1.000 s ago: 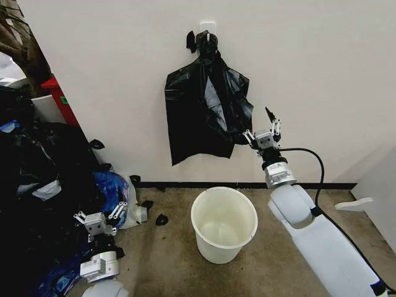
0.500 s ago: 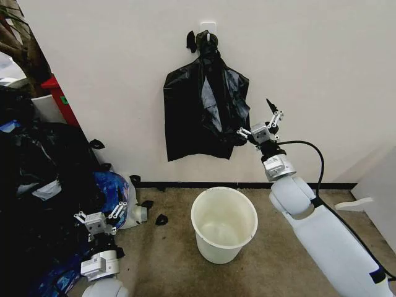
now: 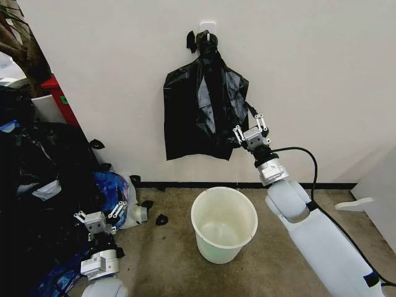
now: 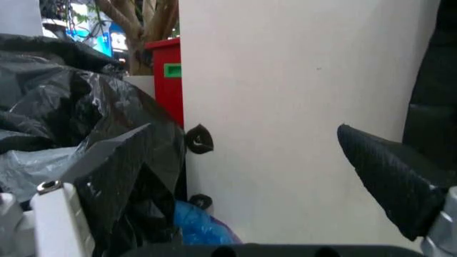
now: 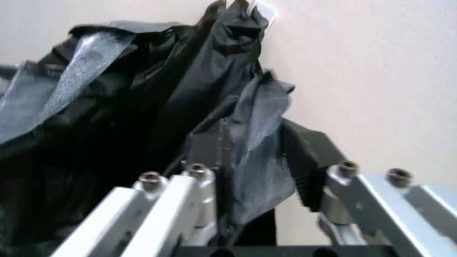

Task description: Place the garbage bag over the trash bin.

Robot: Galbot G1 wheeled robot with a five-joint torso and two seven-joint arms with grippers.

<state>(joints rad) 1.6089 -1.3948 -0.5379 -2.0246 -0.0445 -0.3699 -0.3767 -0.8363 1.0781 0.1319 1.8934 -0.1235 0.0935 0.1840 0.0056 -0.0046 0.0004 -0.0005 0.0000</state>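
The trash bin [image 3: 216, 250], a cream-white round bucket, stands upright and lidless on the floor by the wall. Above it, flat black bags [image 3: 198, 117] hang bunched from a wall hook [image 3: 208, 28]. A loose single garbage bag is out of view. My right gripper [image 3: 249, 131] is raised at the lower right edge of the hanging bags; it is closing, and in the right wrist view a fold of the black bags [image 5: 250, 155] lies between its fingers [image 5: 191, 182]. Low at the left, my left gripper [image 3: 99, 216] is parked beside the bag heap, open and holding nothing.
A large heap of stuffed black bags [image 3: 37, 179] and a blue bag [image 3: 111, 185] fill the left side. Behind them is a red box [image 3: 59, 93]. Black scraps [image 3: 161, 219] lie on the floor left of the bin. A white part [image 3: 352, 204] lies at the right.
My right gripper has moved left and a little up, from beside the hanging bags onto their right edge. The bags have shifted slightly. The left arm has not moved.
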